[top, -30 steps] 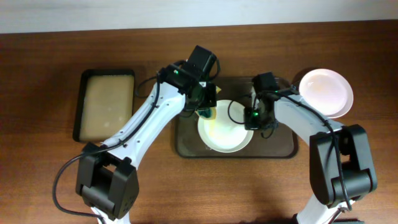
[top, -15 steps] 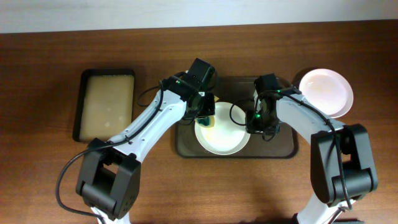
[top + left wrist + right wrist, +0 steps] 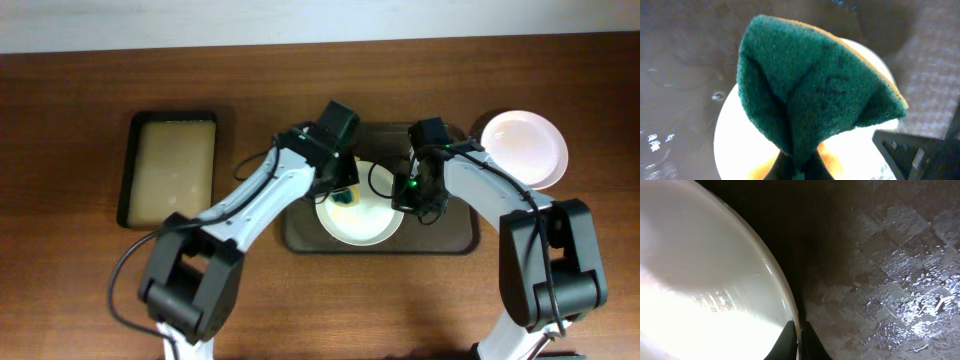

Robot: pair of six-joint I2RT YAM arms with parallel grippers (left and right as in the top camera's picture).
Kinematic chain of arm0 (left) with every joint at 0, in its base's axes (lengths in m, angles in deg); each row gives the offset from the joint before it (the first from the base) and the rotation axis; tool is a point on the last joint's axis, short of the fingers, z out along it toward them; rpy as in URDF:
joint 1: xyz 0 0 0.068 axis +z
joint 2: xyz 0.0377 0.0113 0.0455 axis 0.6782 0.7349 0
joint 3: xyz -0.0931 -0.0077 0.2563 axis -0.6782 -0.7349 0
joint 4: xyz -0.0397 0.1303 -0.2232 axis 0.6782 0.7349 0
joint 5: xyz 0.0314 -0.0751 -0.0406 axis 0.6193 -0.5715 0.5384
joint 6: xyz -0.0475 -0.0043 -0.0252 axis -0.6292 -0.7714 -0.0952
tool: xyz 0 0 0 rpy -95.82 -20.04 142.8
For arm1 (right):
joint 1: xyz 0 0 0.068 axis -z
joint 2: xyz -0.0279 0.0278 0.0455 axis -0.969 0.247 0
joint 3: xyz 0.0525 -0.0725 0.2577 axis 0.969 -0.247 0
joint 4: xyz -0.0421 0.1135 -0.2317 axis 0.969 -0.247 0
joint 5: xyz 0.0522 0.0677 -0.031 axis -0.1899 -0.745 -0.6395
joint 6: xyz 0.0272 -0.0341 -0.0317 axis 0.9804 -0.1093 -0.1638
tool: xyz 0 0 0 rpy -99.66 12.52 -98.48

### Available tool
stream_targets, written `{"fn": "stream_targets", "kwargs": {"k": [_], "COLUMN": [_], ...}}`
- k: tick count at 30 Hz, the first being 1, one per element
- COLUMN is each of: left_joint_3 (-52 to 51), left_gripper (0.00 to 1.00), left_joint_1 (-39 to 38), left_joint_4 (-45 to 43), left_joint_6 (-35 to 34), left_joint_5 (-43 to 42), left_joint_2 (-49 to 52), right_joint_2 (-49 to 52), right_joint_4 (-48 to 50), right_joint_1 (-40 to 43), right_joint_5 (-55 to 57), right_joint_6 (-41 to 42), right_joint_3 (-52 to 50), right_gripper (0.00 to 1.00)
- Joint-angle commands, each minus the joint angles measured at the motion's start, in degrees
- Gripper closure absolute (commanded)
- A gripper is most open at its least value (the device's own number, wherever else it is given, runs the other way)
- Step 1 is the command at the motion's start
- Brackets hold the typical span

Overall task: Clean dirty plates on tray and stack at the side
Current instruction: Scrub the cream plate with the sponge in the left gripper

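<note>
A white plate (image 3: 362,217) with a yellowish smear lies on the dark brown tray (image 3: 460,240). My right gripper (image 3: 405,195) is shut on the plate's right rim; the right wrist view shows the rim (image 3: 782,305) pinched between the fingers (image 3: 799,340). My left gripper (image 3: 343,192) is shut on a green and yellow sponge (image 3: 815,90) and holds it above the plate's (image 3: 745,145) upper left part. A second white plate (image 3: 525,148) lies on the table right of the tray. A third plate is not in view.
A smaller black tray with a tan liner (image 3: 172,165) sits at the left of the wooden table. The brown tray's floor (image 3: 900,270) is wet. Both arms cross over the tray's middle.
My left gripper has moved down with the sponge toward the plate. The plate has shifted slightly. The right gripper keeps its hold.
</note>
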Motion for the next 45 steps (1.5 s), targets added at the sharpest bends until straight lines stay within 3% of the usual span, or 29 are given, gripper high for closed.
{"fn": "stream_targets", "kwargs": {"k": [1,10,13,15,16,19,24,28,31,42,45], "left_joint_3": [-0.28,-0.28,-0.28,0.42,0.96,4.13,14.25,18.01,17.53,17.53,17.53], "left_gripper": [1.00,1.00,1.00,1.00,1.00,1.00,1.00,1.00,1.00,1.00,1.00], "left_joint_1": [-0.37,-2.67,-2.73,-1.73,-1.16,0.96,3.91,3.80,3.17,-0.04,-0.02], "left_joint_4": [-2.80,-3.56,-0.50,7.17,9.66,15.32,21.59,18.16,15.43,12.20,13.40], "left_joint_6": [-3.34,-2.14,0.22,0.24,0.22,0.22,0.26,4.57,5.05,7.52,7.56], "left_joint_5": [-1.73,-1.81,8.35,26.47,30.97,35.32,26.97,4.63,-3.04,-5.33,1.81], "left_joint_2": [4.35,10.60,11.19,11.15,11.13,11.06,11.06,11.10,12.02,20.92,23.15], "right_joint_2": [1.18,1.18,1.18,1.18,1.18,1.18,1.18,1.18,1.18,1.18,1.18], "right_joint_4": [0.39,0.98,0.96,0.94,0.94,0.92,0.79,0.81,1.03,1.22,1.20], "right_joint_1": [0.15,0.15,0.15,0.15,0.15,0.15,0.15,0.15,0.15,0.15,0.15], "right_joint_5": [1.64,1.81,1.81,1.84,1.84,1.84,1.84,1.84,1.81,1.81,1.84], "right_joint_6": [0.79,0.76,0.76,0.74,0.74,0.74,0.74,0.74,0.74,0.76,0.74], "right_joint_3": [-0.72,-0.72,-0.72,-0.72,-0.72,-0.74,-0.74,-0.74,-0.74,-0.74,-0.74], "right_gripper": [0.96,0.96,0.96,0.96,0.96,0.96,0.96,0.96,0.96,0.96,0.96]}}
